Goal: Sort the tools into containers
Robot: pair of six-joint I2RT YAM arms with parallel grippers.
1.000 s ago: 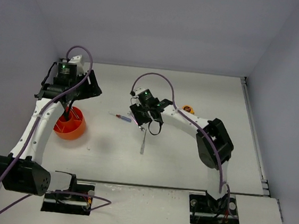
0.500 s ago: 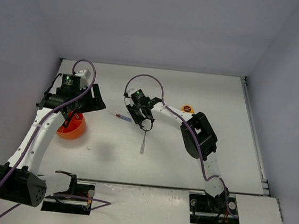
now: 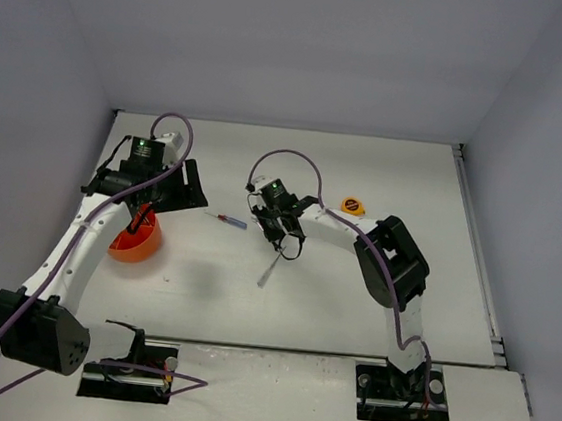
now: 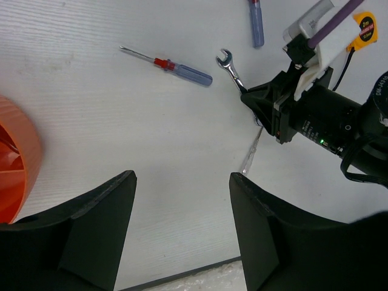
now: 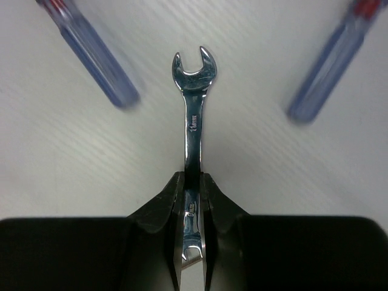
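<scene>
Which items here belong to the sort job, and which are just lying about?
Job: wrench in right gripper; screwdriver; second screwdriver; tape measure; thin silver tool on table; orange tub.
Not job: purple cables; base plates. Both are rig parts.

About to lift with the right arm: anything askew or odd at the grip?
Yes: the thin silver tool's tip lies under the wrench's near end, at the fingers. The right gripper is shut on the silver wrench near one end, wrench in line with it; both blue-handled screwdrivers lie clear alongside.
</scene>
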